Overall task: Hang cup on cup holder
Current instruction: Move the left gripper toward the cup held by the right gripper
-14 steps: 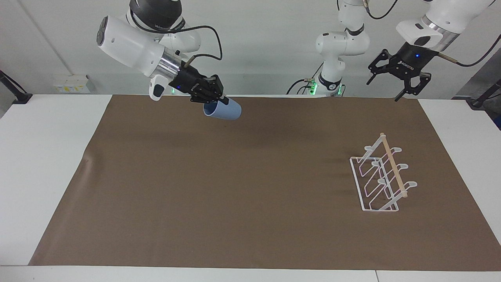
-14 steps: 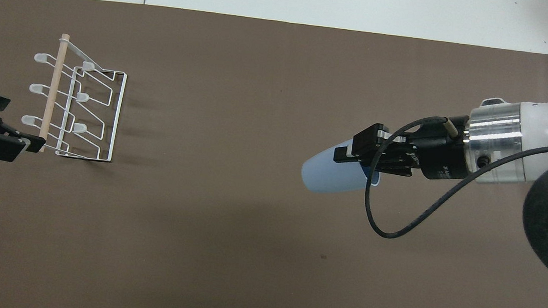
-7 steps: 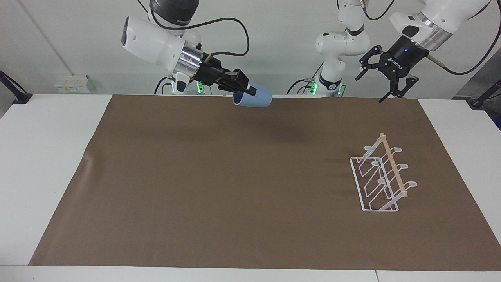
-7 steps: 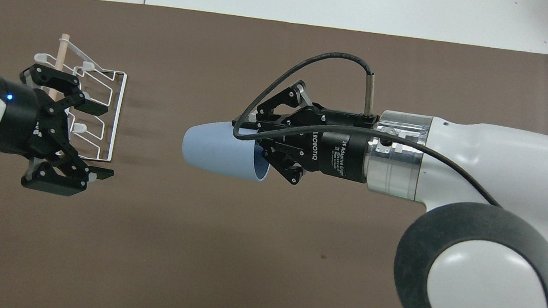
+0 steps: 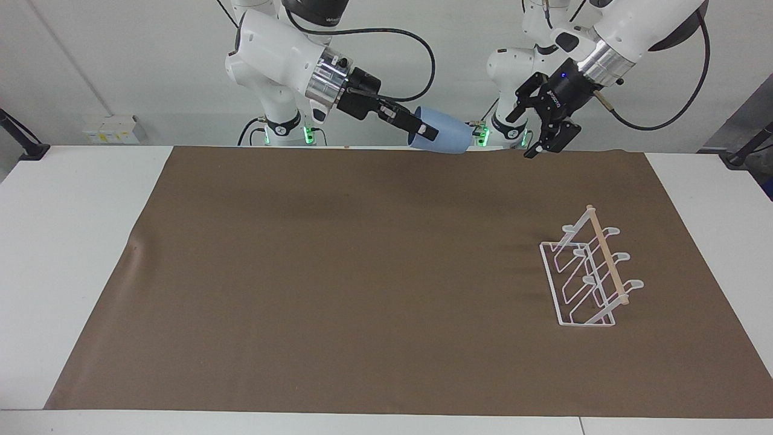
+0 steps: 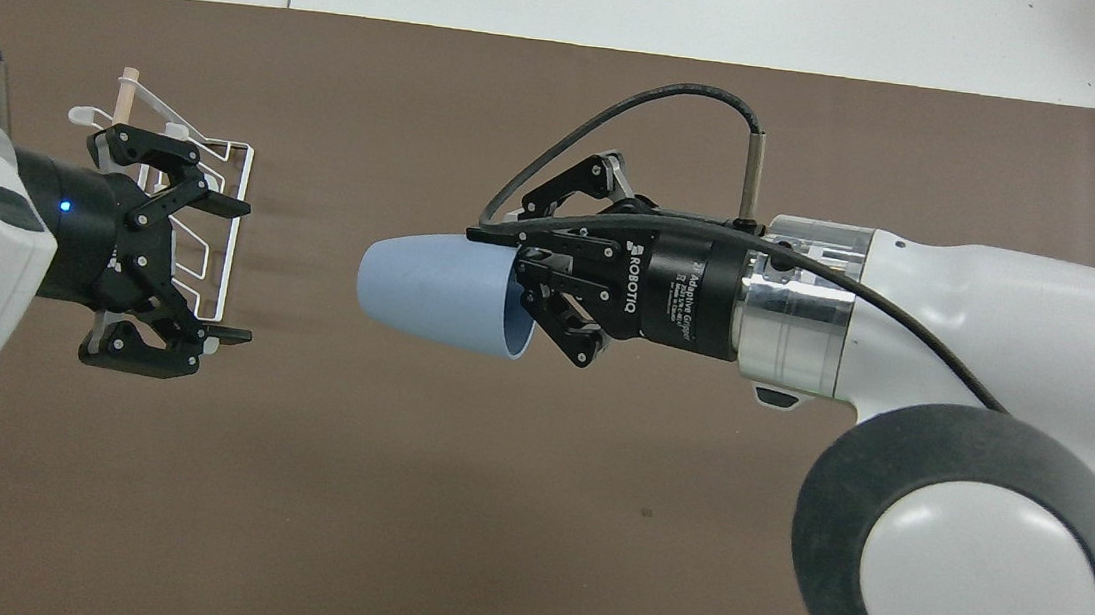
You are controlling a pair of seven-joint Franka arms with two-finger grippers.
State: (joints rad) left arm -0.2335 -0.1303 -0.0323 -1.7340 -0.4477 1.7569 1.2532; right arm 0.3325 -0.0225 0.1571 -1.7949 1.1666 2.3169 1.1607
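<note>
Cup holder [image 5: 584,277] standing on mat [image 5: 338,278] toward left arm's end; cup [image 5: 444,136] aloft over mat's middle. Mat spread on table [image 5: 66,241].

R claw [image 5: 423,129] raised, clamped tight, L claw [image 5: 548,138] raised, fingers spread

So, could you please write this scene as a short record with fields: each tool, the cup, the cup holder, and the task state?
right tool: shut on the cup's rim, raised over the brown mat, cup carried sideways
left tool: open, empty, raised, pointed toward the cup
cup: light blue, in the air between the two tools, base toward the left tool
cup holder: white wire rack with wooden rod, standing on the mat toward the left arm's end, no cup on it
task state: cup not yet hung
</note>
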